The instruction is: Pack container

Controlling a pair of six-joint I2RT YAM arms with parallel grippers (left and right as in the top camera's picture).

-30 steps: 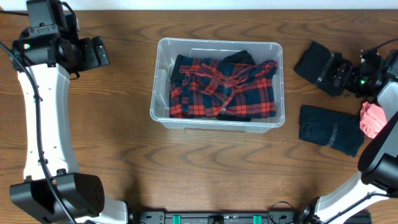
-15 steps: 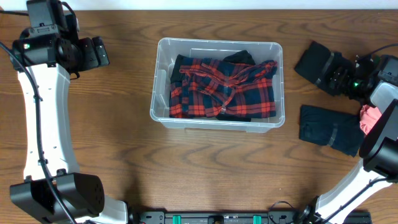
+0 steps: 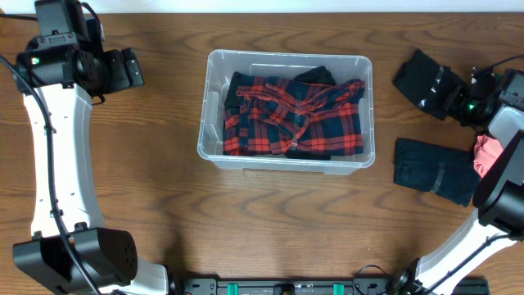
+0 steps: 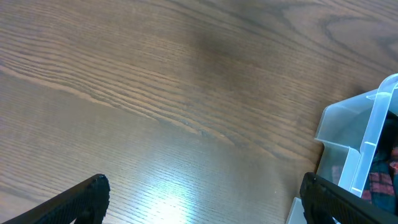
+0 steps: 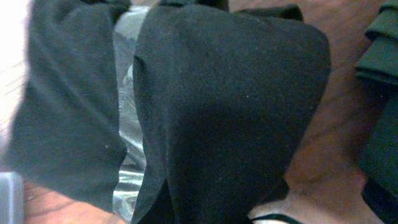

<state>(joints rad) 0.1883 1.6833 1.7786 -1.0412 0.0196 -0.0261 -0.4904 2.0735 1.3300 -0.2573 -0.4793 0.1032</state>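
Observation:
The clear plastic container (image 3: 286,56) stands mid-table with a red and navy plaid shirt (image 3: 295,115) lying inside it. Its near corner shows at the right of the left wrist view (image 4: 367,124). At the far right, my right gripper (image 3: 438,92) is shut on a folded black garment (image 3: 416,76). In the right wrist view that black garment (image 5: 217,93), banded with clear tape (image 5: 127,93), fills the frame and hides the fingers. My left gripper (image 3: 135,68) hangs open over bare wood left of the container, with nothing between its fingertips (image 4: 202,186).
A dark navy folded garment (image 3: 434,170) lies on the table right of the container, and a pink cloth (image 3: 490,156) sits beside it under the right arm. More dark cloth (image 5: 379,43) shows at the right edge of the right wrist view.
My right gripper has gone from open to shut on the black garment, and the garment has shifted slightly toward the back right. The left arm has not moved.

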